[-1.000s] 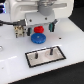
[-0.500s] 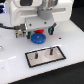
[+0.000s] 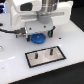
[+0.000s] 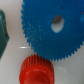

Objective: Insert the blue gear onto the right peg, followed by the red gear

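Observation:
In the exterior view the blue gear [image 3: 37, 39] lies flat on the white table, just under my gripper [image 3: 41, 33], which hangs over its far side. The jaws look apart and hold nothing. The grey plate with a black rim [image 3: 56, 56] lies nearer the camera. The right peg [image 3: 50, 50] and a second peg [image 3: 37, 54] stand on it, both bare. In the wrist view the blue gear [image 4: 47, 30] fills most of the picture with its hub hole showing. The red gear [image 4: 35, 71] lies close beside it. The red gear is hidden by the gripper in the exterior view.
One of my dark teal gripper fingers shows beside the blue gear in the wrist view. The white arm body [image 3: 35, 12] fills the upper part of the exterior view. Black cables [image 3: 10, 27] run along the exterior view's left.
The gripper has come lower over the gears. The red gear, visible under it a second ago, is now covered, and the blue gear shows below the gripper.

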### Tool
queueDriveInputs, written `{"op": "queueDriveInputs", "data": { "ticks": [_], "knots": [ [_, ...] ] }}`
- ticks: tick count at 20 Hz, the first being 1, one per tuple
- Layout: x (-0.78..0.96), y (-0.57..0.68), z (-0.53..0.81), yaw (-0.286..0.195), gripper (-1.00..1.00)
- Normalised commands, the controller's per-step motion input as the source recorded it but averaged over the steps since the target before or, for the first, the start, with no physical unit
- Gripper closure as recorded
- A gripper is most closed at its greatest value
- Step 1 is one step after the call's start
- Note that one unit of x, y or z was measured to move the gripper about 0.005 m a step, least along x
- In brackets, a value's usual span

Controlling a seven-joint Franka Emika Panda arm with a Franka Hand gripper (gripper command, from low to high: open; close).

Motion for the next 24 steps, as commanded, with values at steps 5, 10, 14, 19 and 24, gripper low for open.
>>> {"op": "queueDriveInputs", "data": {
  "ticks": [5,10,14,19,24],
  "knots": [
    [-0.28,0.02,-0.21,0.0,1.0],
    [-0.18,0.02,-0.12,0.0,1.0],
    [-0.06,0.03,0.06,0.0,1.0],
    [0.16,0.07,0.4,0.0,1.0],
    [0.42,-0.01,0.45,0.0,1.0]
  ]
}}
